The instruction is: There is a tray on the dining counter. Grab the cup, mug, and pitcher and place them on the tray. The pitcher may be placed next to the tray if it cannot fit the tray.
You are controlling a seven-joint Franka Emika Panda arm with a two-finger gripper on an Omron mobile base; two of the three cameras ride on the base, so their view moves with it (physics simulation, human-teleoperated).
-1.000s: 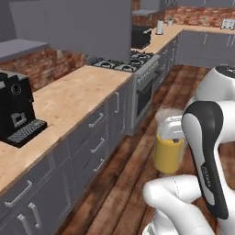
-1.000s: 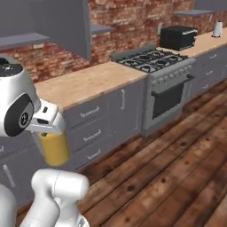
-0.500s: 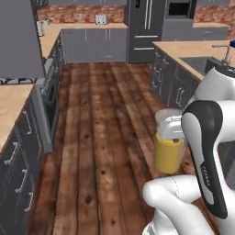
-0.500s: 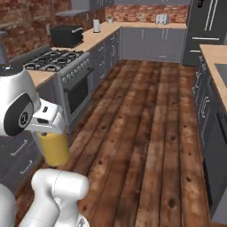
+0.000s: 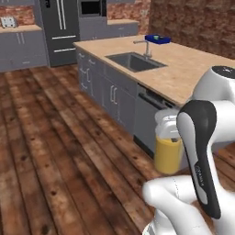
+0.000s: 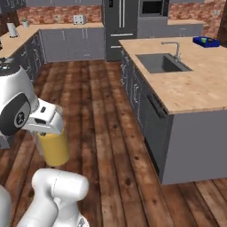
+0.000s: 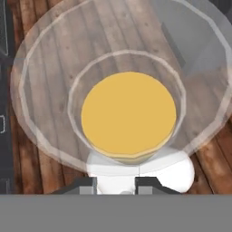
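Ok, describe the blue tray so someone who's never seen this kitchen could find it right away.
Find the long island counter with the sink and tap. Look past the tap to the counter's far end: the tray lies there, also seen in the left base view. It is the only deep-blue thing on that beige top, low and rectangular, with something green in it.

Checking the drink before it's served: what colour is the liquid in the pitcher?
Orange-yellow, inside the clear pitcher; clearest in the hand view, looking straight down into it.

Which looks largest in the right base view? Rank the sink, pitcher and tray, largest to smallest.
1. Pitcher, carried close to the camera, so its apparent size is inflated.
2. Sink.
3. Tray, far down the dining counter, clearly smallest.
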